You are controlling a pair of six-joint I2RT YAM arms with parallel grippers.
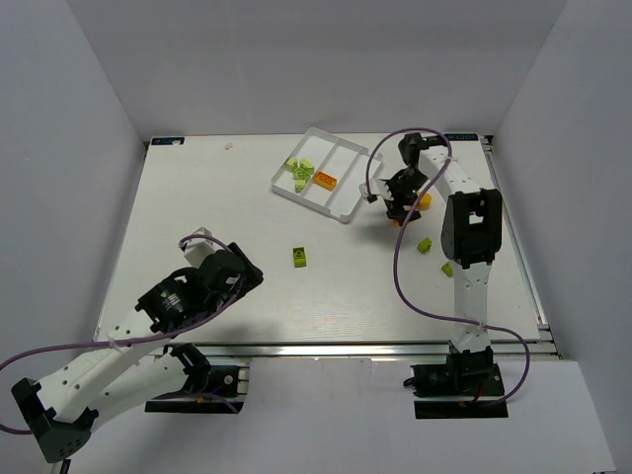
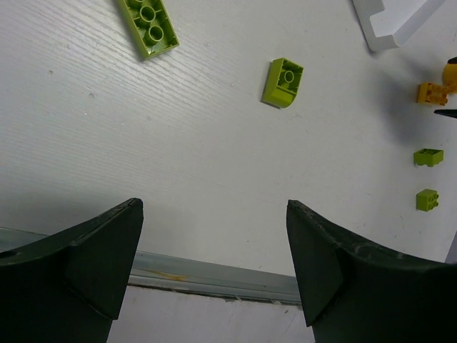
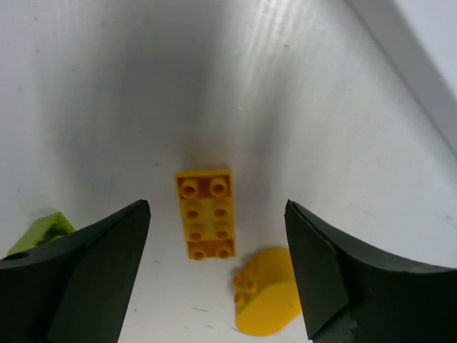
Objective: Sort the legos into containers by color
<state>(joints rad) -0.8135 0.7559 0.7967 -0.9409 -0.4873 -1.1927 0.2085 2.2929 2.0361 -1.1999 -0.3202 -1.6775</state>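
The white tray [image 1: 348,205] with three long compartments lies at the back centre. Its left compartment holds yellow-green bricks [image 1: 299,170] and its middle one holds an orange brick [image 1: 326,180]. My right gripper [image 1: 397,207] hangs open just right of the tray. In the right wrist view it [image 3: 218,207] is open above an orange two-by-four brick [image 3: 206,213], with a round orange piece [image 3: 265,300] beside it. My left gripper [image 1: 247,278] is open and empty near the front [image 2: 214,207]. A curved green brick [image 2: 283,82] and a flat green brick [image 2: 148,25] lie ahead of it.
Two small green bricks [image 1: 425,245] [image 1: 446,268] lie on the table beside the right arm, also seen in the left wrist view [image 2: 428,156] [image 2: 427,199]. A green brick [image 1: 299,257] lies mid-table. A metal rail [image 2: 214,275] runs along the table's near edge.
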